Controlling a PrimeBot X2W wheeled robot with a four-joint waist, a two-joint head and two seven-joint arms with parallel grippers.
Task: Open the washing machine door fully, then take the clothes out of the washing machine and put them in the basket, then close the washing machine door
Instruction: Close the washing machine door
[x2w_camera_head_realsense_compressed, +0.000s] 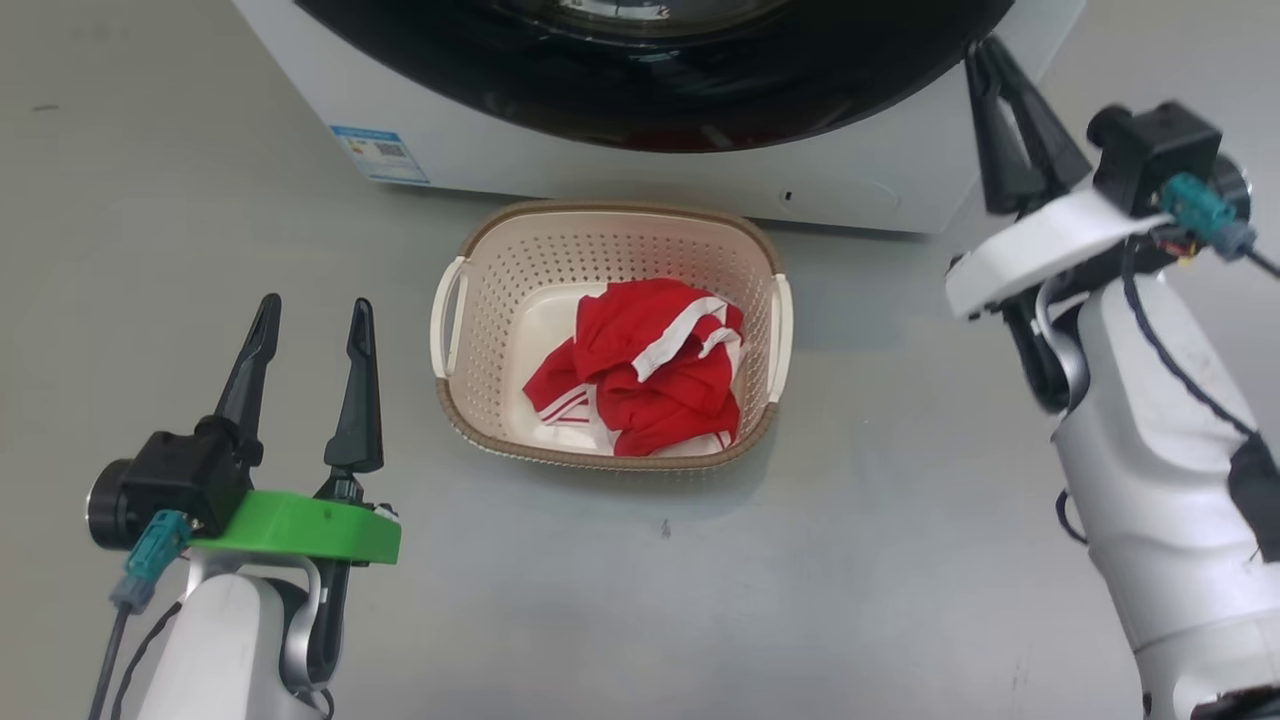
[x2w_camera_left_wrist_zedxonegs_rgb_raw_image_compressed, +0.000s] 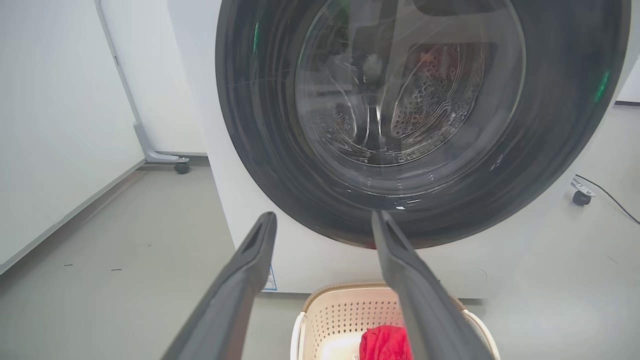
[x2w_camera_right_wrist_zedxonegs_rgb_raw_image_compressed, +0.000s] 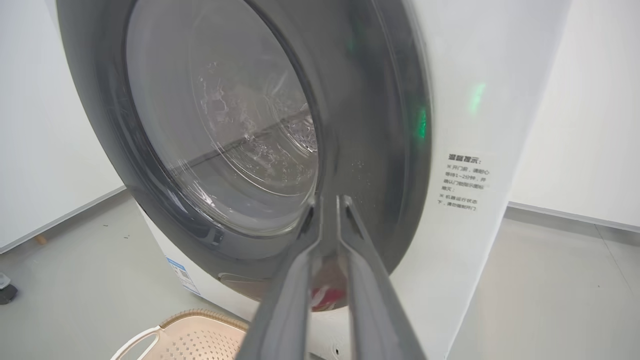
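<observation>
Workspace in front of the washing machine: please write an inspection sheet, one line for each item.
Surface: grey floor, a few dark specks.
Job's things: washing machine door looks closed on the washing machine; red clothes lie in the basket.
Clutter: nothing seen.
Grippers: left gripper open, empty; right gripper fingers nearly together, empty, near the door's rim.
Cables: black cable on the floor beside the machine.
Surroundings: white wall panel, a castor beside the machine.
</observation>
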